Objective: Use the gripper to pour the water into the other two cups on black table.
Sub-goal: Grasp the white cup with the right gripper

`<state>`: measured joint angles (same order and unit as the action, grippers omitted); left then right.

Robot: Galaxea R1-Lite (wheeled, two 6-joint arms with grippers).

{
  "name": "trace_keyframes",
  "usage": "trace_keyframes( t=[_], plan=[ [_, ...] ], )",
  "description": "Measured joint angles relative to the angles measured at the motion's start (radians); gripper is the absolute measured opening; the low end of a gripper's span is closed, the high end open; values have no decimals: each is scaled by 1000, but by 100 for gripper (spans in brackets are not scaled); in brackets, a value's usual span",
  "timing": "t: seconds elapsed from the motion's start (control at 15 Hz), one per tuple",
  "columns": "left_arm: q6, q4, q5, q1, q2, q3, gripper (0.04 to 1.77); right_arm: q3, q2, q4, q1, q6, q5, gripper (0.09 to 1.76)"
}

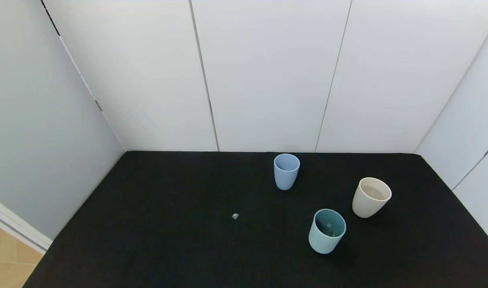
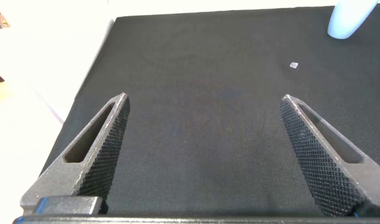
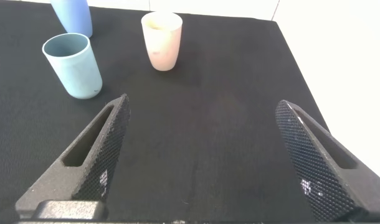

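Three cups stand upright on the black table [image 1: 168, 240]. The periwinkle blue cup [image 1: 286, 171] is farthest back. The light teal cup [image 1: 327, 231] is nearest. The cream-beige cup [image 1: 371, 197] stands at the right, and I see clear water [image 1: 374, 193] in it. Neither arm shows in the head view. My left gripper [image 2: 204, 101] is open and empty above bare table, with the blue cup [image 2: 351, 18] far off. My right gripper [image 3: 202, 103] is open and empty, well short of the teal cup [image 3: 73, 65], the cream-beige cup [image 3: 161, 40] and the blue cup [image 3: 72, 15].
A tiny grey speck [image 1: 235, 216] lies on the table left of the cups; it also shows in the left wrist view [image 2: 294, 65]. White walls [image 1: 268, 72] close in the back and both sides. The table's left edge meets a wood floor [image 1: 8, 256].
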<state>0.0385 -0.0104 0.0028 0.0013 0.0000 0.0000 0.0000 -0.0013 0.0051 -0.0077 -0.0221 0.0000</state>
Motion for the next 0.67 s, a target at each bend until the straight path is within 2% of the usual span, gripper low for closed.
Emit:
trace_keyframes(
  t=[0.4, 0.67],
  plan=[
    [0, 0, 0, 0, 0, 0, 172, -22, 0, 4, 0, 29, 7, 170],
    [0, 0, 0, 0, 0, 0, 172, -116, 9, 82, 4, 34, 18, 170]
  ],
)
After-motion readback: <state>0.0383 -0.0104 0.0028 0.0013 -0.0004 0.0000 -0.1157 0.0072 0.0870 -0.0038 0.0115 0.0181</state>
